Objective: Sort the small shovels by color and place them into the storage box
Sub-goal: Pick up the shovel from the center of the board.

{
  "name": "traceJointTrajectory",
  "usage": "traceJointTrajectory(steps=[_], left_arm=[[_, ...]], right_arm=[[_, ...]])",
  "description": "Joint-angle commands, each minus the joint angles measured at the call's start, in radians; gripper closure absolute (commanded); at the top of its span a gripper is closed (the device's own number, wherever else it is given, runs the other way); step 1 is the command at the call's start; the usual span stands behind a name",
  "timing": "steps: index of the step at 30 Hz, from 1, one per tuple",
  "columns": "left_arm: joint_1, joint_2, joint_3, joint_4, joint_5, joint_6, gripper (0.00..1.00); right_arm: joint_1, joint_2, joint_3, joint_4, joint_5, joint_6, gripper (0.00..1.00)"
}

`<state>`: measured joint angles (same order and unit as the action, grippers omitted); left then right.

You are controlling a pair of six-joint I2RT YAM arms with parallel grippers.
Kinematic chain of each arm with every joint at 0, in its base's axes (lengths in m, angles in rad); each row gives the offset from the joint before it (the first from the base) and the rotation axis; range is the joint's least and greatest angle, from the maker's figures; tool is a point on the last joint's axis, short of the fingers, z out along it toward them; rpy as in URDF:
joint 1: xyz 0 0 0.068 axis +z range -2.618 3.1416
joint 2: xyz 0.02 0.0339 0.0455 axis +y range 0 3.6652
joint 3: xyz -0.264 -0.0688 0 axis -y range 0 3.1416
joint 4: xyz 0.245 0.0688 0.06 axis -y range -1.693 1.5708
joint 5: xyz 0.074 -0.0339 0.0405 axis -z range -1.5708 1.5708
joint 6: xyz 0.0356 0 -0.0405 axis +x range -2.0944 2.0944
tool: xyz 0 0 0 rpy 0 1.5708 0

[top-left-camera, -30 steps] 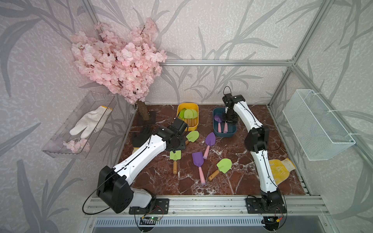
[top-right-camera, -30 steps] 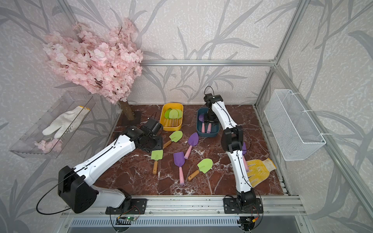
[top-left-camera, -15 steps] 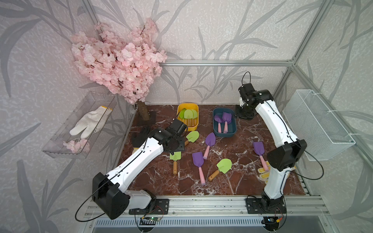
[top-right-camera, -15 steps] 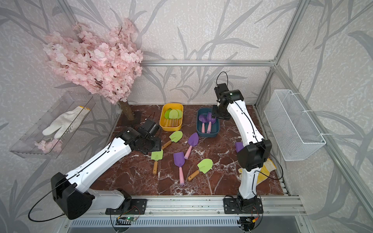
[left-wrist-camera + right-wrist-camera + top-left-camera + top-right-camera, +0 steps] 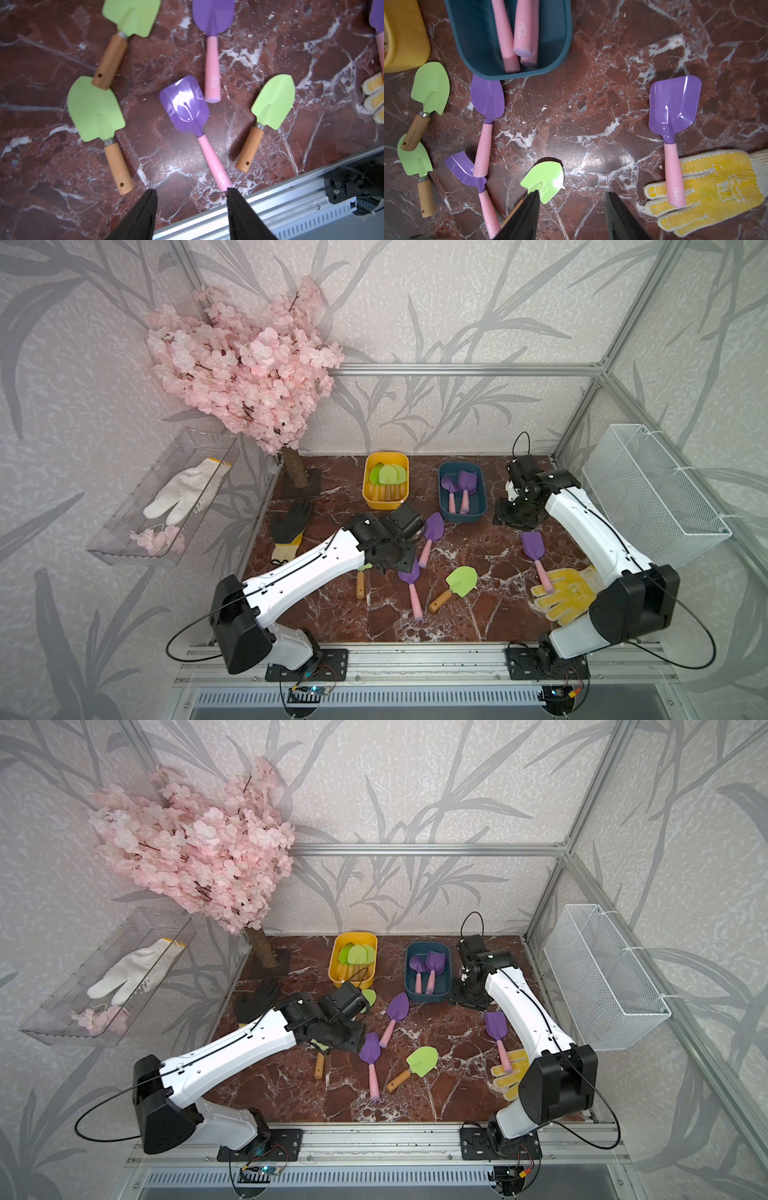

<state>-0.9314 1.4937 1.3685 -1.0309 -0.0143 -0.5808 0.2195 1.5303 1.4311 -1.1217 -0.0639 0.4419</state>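
Small shovels [image 5: 461, 580] lie half-sorted; left hand [image 5: 191, 190] and right hand [image 5: 573, 193] hover spread and empty, each needing a handle next.

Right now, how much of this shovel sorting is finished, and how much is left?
Done: several green shovels lie in the yellow box, and at least two purple shovels in the blue box. In hand: nothing; the left fingers and right fingers are open and empty above the table. Left: three loose green shovels and three loose purple shovels, one with its handle on the yellow glove.
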Motion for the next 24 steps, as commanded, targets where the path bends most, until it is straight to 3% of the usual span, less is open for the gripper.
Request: traceJointTrajectory(steps=[1, 5, 11, 24], left_arm=[[-0.084, 0.109, 0.102, -0.006, 0.014, 0.058, 0.43], [-0.157, 0.229, 0.216, -0.018, 0.041, 0.086, 0.43], [-0.196, 0.358, 0.302, -0.083, 0.101, 0.131, 0.39], [-0.212, 0.488, 0.275, -0.129, 0.158, 0.223, 0.34]], right_arm=[[-0.036, -0.044, -0.031, 0.037, -0.041, 0.01, 0.45], [-0.085, -0.069, -0.057, 0.04, -0.073, 0.005, 0.45], [-0.127, -0.107, -0.086, 0.036, -0.074, 0.002, 0.44], [-0.138, -0.118, -0.132, 0.064, -0.12, 0.012, 0.44]])
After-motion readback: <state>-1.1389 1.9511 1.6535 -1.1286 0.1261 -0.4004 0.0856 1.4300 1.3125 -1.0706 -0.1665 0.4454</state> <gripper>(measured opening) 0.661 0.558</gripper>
